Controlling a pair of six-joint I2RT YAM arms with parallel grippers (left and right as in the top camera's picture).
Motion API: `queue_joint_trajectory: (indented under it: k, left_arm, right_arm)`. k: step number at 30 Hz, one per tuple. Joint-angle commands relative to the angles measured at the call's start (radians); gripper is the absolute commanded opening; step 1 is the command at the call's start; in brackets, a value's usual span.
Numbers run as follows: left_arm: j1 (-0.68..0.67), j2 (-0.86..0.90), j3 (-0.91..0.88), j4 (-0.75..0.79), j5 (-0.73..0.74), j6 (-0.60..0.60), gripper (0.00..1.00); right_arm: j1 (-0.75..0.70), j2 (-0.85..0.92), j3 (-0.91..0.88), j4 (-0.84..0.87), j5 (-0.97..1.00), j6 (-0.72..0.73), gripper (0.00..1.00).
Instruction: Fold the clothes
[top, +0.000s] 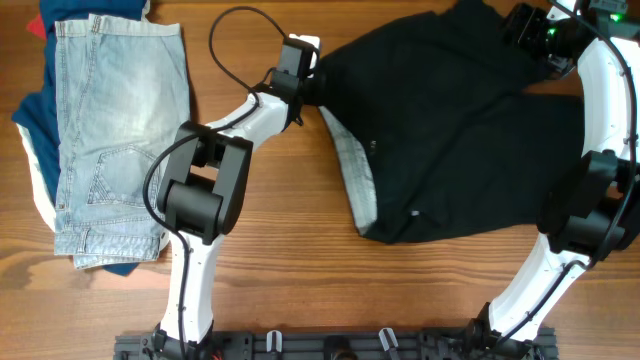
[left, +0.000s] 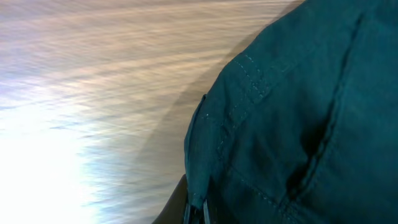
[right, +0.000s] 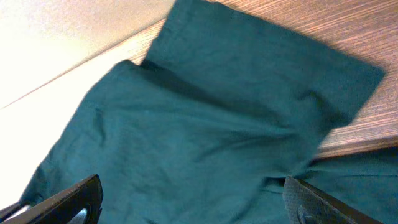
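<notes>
Wooden bench (top: 300, 300) bore limp, light black shorts (top: 450, 150), likely best taken by corners; left jaws pinched an edge, right jaws stood spread over cloth.

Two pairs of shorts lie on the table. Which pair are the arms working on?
The black shorts; the light-blue denim shorts lie apart, untouched.

You have one wooden table (top: 300, 285), two robot arms, the left arm (top: 205, 190) and the right arm (top: 598, 90), one pair of black shorts (top: 460, 130) and one pair of light-blue denim shorts (top: 115, 130). The navy, red and white garments (top: 30, 120) overlap too much to count.
</notes>
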Motion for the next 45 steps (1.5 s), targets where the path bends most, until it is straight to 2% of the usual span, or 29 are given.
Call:
queue_joint_trajectory:
  k: [1,6,8,11,12,14,16,19,23,28,30,37,45]
  left_arm:
    - [0.077,-0.004,-0.005,0.005,-0.191,0.165,0.04]
    - [0.14,-0.004,-0.005,0.066,-0.201,0.259,0.04]
    - [0.165,-0.004,-0.005,0.088,-0.208,0.26,0.04]
    - [0.192,-0.004,-0.005,0.099,-0.208,0.257,0.12]
    - [0.196,-0.004,-0.005,0.095,-0.208,0.252,0.18]
    - [0.199,-0.004,-0.005,0.068,-0.208,0.245,0.52]
    - [0.198,-0.009,-0.005,0.031,-0.208,0.195,1.0]
    - [0.185,-0.039,-0.005,-0.043,-0.198,0.102,1.0]
    - [0.144,-0.135,-0.005,-0.187,-0.121,0.044,1.0]
    - [0.072,-0.272,-0.005,-0.383,-0.063,-0.048,1.0]
    - [0.029,-0.325,-0.005,-0.456,-0.055,-0.122,1.0]
    - [-0.027,-0.349,-0.005,-0.564,-0.026,-0.248,1.0]
    - [-0.03,-0.349,-0.005,-0.595,-0.019,-0.254,1.0]
  right_arm:
    - [0.011,0.008,-0.001,-0.001,0.017,-0.013,0.93]
    - [0.042,0.008,-0.002,0.006,0.09,-0.055,0.93]
    - [0.055,0.01,-0.002,0.027,0.131,-0.081,0.93]
    - [0.065,0.016,-0.002,0.08,0.139,-0.122,0.94]
    - [0.066,0.018,-0.002,0.1,0.139,-0.132,0.94]
    - [0.067,0.026,-0.002,0.138,0.139,-0.145,0.95]
    - [0.068,0.036,-0.002,0.167,0.138,-0.171,0.95]
    - [0.073,0.07,-0.002,0.212,0.135,-0.217,0.92]
    - [0.076,0.142,-0.002,0.262,0.146,-0.248,0.87]
    - [0.077,0.236,-0.002,0.319,0.146,-0.241,0.84]
    - [0.076,0.274,-0.002,0.346,0.135,-0.218,0.78]
    - [0.076,0.338,-0.002,0.397,0.107,-0.167,0.64]
    - [0.076,0.378,-0.002,0.388,0.15,-0.14,0.62]
